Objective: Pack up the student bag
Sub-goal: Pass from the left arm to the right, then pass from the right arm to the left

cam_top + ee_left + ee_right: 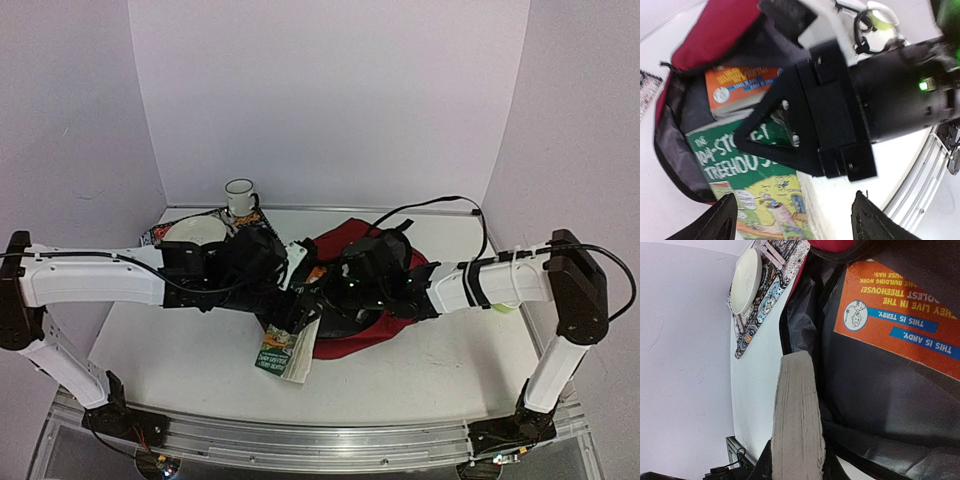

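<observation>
The student bag [352,343] lies open on the table [170,350], right of the middle, under both arms. The right gripper [797,467] pinches a green book [288,352] that sticks partly out of the bag mouth. The left gripper [794,212] is over this book, fingers spread wide, holding nothing. An orange book [742,90] lies inside the bag

Plain white flat tabletop [180,360] sits mid-booth. Behind it, a bare pale-lilac back wall [330,100]; matching matt side panels to its L [60,120] & R [580,120], angled inward. Silver aluminium rail [300,445] runs along its near edge. Light even & soft.
</observation>
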Available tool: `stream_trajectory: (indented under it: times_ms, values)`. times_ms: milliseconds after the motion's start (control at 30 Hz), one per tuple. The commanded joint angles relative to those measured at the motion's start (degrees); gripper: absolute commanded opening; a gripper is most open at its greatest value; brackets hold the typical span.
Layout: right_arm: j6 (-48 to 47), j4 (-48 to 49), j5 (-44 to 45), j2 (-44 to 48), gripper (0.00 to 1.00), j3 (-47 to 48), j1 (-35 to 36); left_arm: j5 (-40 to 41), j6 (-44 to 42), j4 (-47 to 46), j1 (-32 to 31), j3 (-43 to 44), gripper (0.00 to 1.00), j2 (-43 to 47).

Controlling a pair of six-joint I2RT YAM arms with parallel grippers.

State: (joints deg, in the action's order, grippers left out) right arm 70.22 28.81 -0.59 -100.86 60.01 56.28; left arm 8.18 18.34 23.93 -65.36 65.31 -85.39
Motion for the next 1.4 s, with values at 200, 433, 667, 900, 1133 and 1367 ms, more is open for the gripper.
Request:
stream_trajectory:
  times_ms: [200, 433, 667, 900, 1133, 1367]
  values:
    - [-3.96, 10.17, -0.05, 8.15, 0.0, -0.72, -1.81, -8.18, 4.98, -4.37, 12.08, -6.94, 0.94, 11.4]
    - [-5.04, 20.09, -0.34, 11.51, 0.0, -3.47, -3.76, -17.88, 9.42, -10.61, 19.76, -12.39, 0.98, 14.9]
    - [-3.68, 32.88, -0.25, 12.8, 0.0, -7.4, -5.54, -29.91, 19.91, -24.74, 31.59, -21.89, 0.99, 19.42]
    - [-2.03, 40.89, 0.11, 10.67, 0.0, -6.06, -6.16, -37.03, 29.67, -38.84, 33.79, -27.56, 1.0, 18.9]
    - [-1.72, 44.77, -0.82, 8.59, 0.0, -2.34, -6.34, -36.61, 37.4, -48.94, 33.8, -31.21, 1.0, 18.27]
    - [0.5, 49.7, -1.17, 6.42, 0.0, -1.19, -7.01, -38.47, 45.59, -61.72, 33.81, -34.64, 1.0, 15.55]
